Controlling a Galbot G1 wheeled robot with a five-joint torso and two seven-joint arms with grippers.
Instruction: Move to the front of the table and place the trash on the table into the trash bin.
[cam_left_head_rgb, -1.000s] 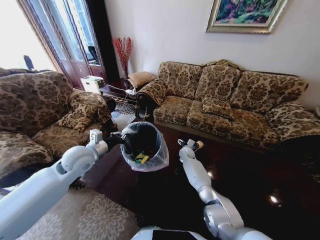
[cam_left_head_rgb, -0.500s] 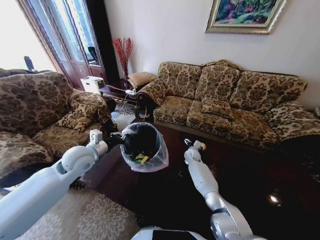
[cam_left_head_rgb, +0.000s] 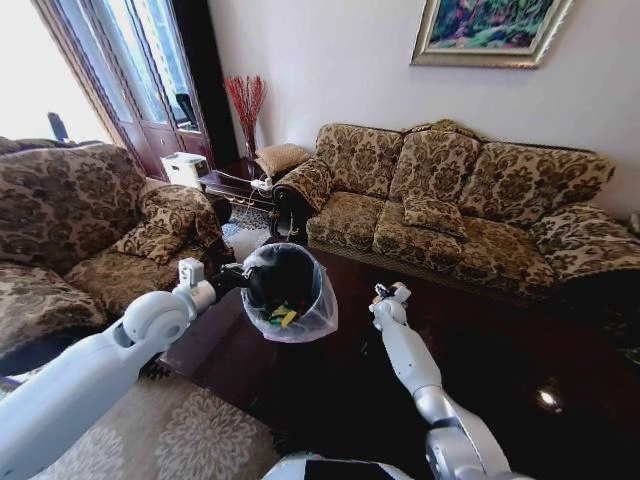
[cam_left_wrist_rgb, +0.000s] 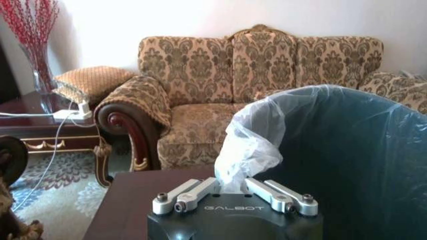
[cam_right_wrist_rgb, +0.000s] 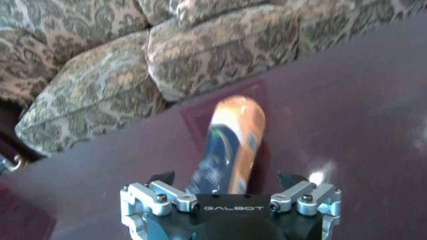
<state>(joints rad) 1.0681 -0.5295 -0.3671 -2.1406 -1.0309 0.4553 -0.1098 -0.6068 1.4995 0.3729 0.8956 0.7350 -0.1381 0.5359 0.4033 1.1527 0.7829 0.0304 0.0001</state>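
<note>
Left end effector (cam_left_head_rgb: 243, 281) is clamping the liner edge of the trash bin (cam_left_head_rgb: 288, 292), holding it tilted at centre-left of the head frame over the table (cam_left_head_rgb: 520, 360); the left wrist view is showing the fingers pinched narrow on the white bag (cam_left_wrist_rgb: 248, 150). Yellow and green scraps are lying inside the bin already. Right end effector (cam_left_head_rgb: 388, 293) is open at the tan bottle (cam_right_wrist_rgb: 230, 145), fingers apart and not holding it, bottle pointing away over the dark tabletop. Versus a second ago, the right arm has swung further right in the head frame, away from the bin mouth. Looks like it's repositioning; the bottle isn't in the bin yet, so that item is still pending.
</note>
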